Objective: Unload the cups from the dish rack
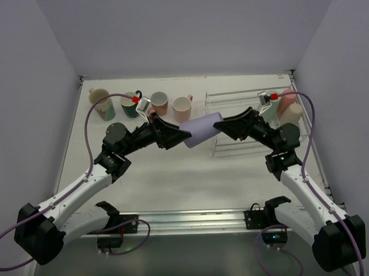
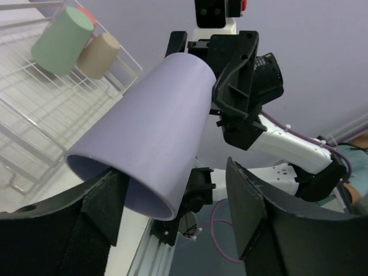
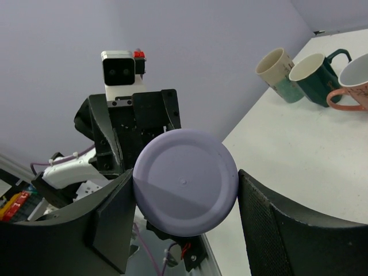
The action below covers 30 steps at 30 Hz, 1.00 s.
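A lavender tumbler point(image 1: 201, 129) hangs on its side in mid-air between my two grippers, left of the dish rack point(image 1: 249, 93). My right gripper point(image 1: 223, 126) is shut on its base; in the right wrist view both fingers press the base point(image 3: 184, 181). My left gripper point(image 1: 181, 137) is open around the tumbler's open rim end point(image 2: 149, 138): one finger point(image 2: 103, 201) touches the rim, the other point(image 2: 253, 207) stands apart. A mint green tumbler point(image 2: 62, 40), a cream tumbler point(image 2: 99, 56) and a coral red one point(image 2: 86, 12) lie in the rack point(image 2: 34, 115).
Several mugs stand on the table at the back left: cream point(image 1: 101, 103), dark green point(image 1: 130, 105), salmon point(image 1: 159, 102) and pink point(image 1: 182, 106). Three of them show in the right wrist view, cream point(image 3: 279, 75), dark green point(image 3: 316, 77) and salmon point(image 3: 351, 86). Walls close the table's sides and back.
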Each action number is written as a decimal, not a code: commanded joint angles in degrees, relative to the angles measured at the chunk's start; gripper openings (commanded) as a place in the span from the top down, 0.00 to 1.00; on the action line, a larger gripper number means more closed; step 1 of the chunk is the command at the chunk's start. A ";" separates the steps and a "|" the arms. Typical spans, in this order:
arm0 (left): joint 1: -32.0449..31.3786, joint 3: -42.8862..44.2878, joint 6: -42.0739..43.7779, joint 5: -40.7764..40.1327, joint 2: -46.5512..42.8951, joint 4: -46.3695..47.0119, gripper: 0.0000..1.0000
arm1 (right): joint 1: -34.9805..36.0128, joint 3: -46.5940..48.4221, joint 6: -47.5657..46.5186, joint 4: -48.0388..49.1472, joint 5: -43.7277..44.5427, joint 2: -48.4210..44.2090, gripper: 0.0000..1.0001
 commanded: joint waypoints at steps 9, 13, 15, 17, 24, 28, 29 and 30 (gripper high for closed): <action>0.22 -1.60 -3.84 2.41 0.28 9.57 0.93 | 4.86 -1.76 2.90 13.82 2.09 7.86 0.63; 0.22 0.24 1.69 -3.11 -4.10 2.46 1.00 | 4.86 -3.17 3.52 15.42 2.53 8.39 0.49; 0.22 1.56 6.69 -5.76 -5.61 -4.37 1.00 | 4.77 -3.61 3.44 15.24 2.35 8.83 0.27; 0.22 4.19 11.77 -9.54 -7.02 -12.18 1.00 | 4.86 -3.88 3.17 13.85 2.70 8.74 0.05; 0.31 20.43 29.46 -29.39 -5.10 -43.93 1.00 | 4.77 -3.00 -2.96 3.92 4.37 5.59 0.01; 0.49 30.03 34.65 -42.76 0.61 -61.42 1.00 | 4.86 -1.42 -9.65 -7.50 7.18 2.33 0.01; 0.49 31.35 35.53 -44.16 1.41 -66.68 1.00 | 4.77 -0.46 -12.27 -12.48 8.75 1.54 0.01; 0.49 32.58 36.06 -46.62 2.81 -68.73 1.00 | 4.86 0.07 -13.69 -14.97 9.55 0.84 0.01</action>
